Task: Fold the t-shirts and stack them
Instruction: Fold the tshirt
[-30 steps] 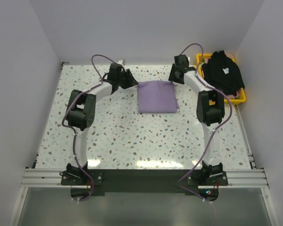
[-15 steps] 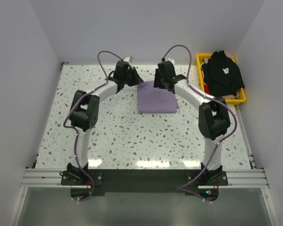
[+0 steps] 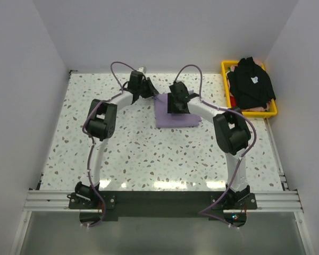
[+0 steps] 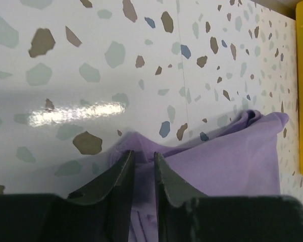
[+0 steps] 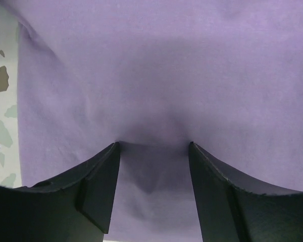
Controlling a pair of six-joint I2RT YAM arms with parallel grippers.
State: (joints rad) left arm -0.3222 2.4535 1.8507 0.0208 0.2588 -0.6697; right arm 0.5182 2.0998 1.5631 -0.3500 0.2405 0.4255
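- The lavender t-shirt [image 3: 171,120] is soft, matte knit cloth, folded into a near-square pad. It lies flat on the far middle of the table [image 3: 127,149]. Its far edge is puckered and slightly creased.
- The black t-shirt [image 3: 252,82] has a small white chest mark. It is heaped loosely in the yellow plastic basket [image 3: 272,112] at the far right corner.
- The left gripper [image 4: 143,157] sits at the far-left corner of the lavender t-shirt. Its dark, tapered fingers are nearly together, at a raised peak of cloth.
- The right gripper [image 5: 152,146] has its jaws spread wide. Both tips press down on the top of the shirt and dent the cloth between them.
- Since a second ago, the right arm has swung in from the shirt's far-right corner to above its middle. The left arm has closed in on the far-left corner. The shirt itself has not shifted.
- The table is glossy white terrazzo with grey, brown and blue flecks, and it shows lamp glare.
- Plain white walls [image 3: 149,32] enclose the table on three sides.
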